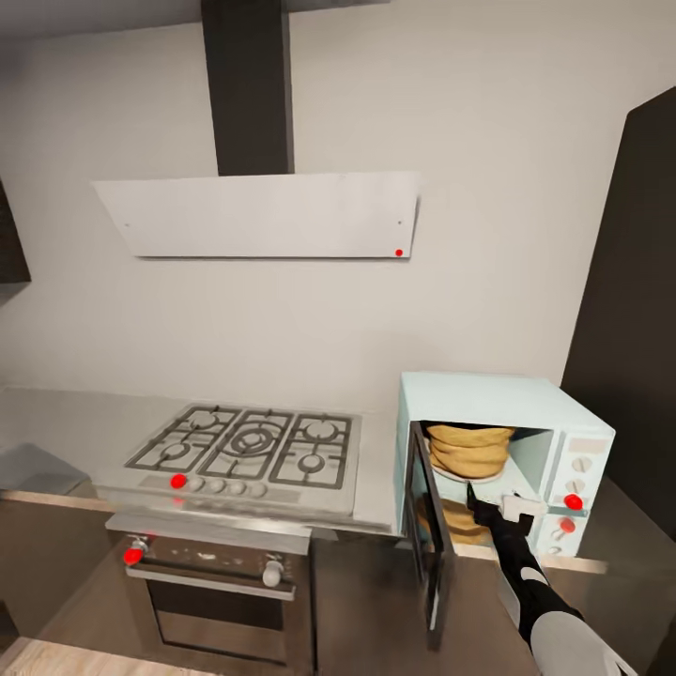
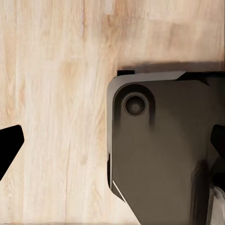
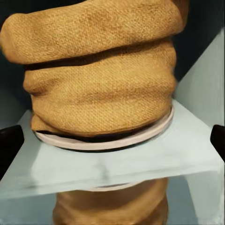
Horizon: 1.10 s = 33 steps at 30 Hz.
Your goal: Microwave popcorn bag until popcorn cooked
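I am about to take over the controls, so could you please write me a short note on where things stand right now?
Right tool: open, empty, at the microwave mouth, just short of the popcorn bag.
Left tool: open, empty, hanging over wooden floor.
Popcorn bag: inside the microwave, sitting on its round plate.
Microwave door: wide open.
Done: bag off the countertop and into the microwave.
Left: draw the right arm out, shut the door, start heating. Whether the popcorn is cooked cannot be seen.

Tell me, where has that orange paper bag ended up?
The bag sits inside the open microwave on the counter, right of the gas hob, resting on the round plate there.
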Tool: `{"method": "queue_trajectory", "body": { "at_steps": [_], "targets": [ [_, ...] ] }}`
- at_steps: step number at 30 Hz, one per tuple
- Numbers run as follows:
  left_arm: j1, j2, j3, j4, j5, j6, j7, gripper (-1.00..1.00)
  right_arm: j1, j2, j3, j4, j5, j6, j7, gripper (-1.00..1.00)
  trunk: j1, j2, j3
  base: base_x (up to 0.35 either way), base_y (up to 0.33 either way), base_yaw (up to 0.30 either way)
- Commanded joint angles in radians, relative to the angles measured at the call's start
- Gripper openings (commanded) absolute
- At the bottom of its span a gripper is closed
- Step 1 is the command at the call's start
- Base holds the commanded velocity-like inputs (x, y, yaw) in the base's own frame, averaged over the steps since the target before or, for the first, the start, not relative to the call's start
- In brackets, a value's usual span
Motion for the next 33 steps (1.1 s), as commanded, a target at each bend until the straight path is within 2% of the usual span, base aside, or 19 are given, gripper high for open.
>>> {"method": "queue_trajectory", "body": {
  "at_steps": [1, 15, 20, 21, 23, 25, 27, 30, 33],
  "targets": [
    [0.001, 0.0, 0.0, 0.0, 0.0, -0.003, 0.0, 1.0, -0.001, 0.0, -0.008, 0.0, 0.0, -0.004, 0.01, 1.0, 0.0, -0.001, 0.0, -0.34, 0.0, 0.0],
    [-0.001, 0.0, -0.001, 0.0, 0.0, -0.003, 0.0, 1.0, 0.002, -0.001, -0.008, 0.019, 0.007, -0.002, 0.012, 1.0, 0.0, -0.001, 0.0, -0.34, 0.0, 0.0],
    [0.0, 0.002, 0.0, 0.0, 0.0, -0.003, 0.0, 1.0, 0.088, -0.045, -0.008, 0.143, 0.01, -0.001, 0.011, 1.0, 0.0, -0.001, 0.0, -0.118, 0.0, 0.0],
    [0.0, 0.002, 0.0, 0.0, -0.001, -0.003, 0.0, 1.0, 0.12, -0.063, -0.008, 0.19, 0.01, 0.0, 0.011, 1.0, 0.0, -0.001, 0.0, -0.012, 0.0, 0.0],
    [0.0, 0.002, 0.0, -0.001, 0.0, -0.003, 0.001, 1.0, 0.146, -0.085, -0.008, 0.252, 0.01, 0.002, 0.01, 1.0, 0.0, -0.001, 0.0, -0.006, 0.0, 0.0],
    [0.001, 0.003, 0.0, -0.043, -0.001, -0.003, 0.002, 1.0, 0.18, -0.115, -0.008, 0.34, 0.01, 0.004, 0.009, 1.0, 0.0, -0.001, 0.0, -0.002, 0.0, 0.0],
    [0.001, 0.007, 0.001, -0.107, 0.0, -0.002, 0.003, 1.0, 0.221, -0.129, -0.007, 0.377, 0.01, 0.008, 0.009, 1.0, 0.0, -0.001, 0.0, -0.001, 0.0, 0.0],
    [0.001, 0.01, 0.01, -0.23, 0.003, 0.001, 0.006, 1.0, 0.298, -0.136, -0.004, 0.396, 0.01, 0.034, 0.009, 1.0, 0.0, -0.001, 0.0, 0.0, 0.0, 0.0],
    [0.001, 0.011, 0.024, -0.385, 0.003, 0.01, 0.006, 1.0, 0.397, -0.131, -0.002, 0.402, 0.011, 0.123, 0.011, 1.0, 0.0, -0.001, 0.0, 0.0, 0.0, 0.0]
  ]
}}
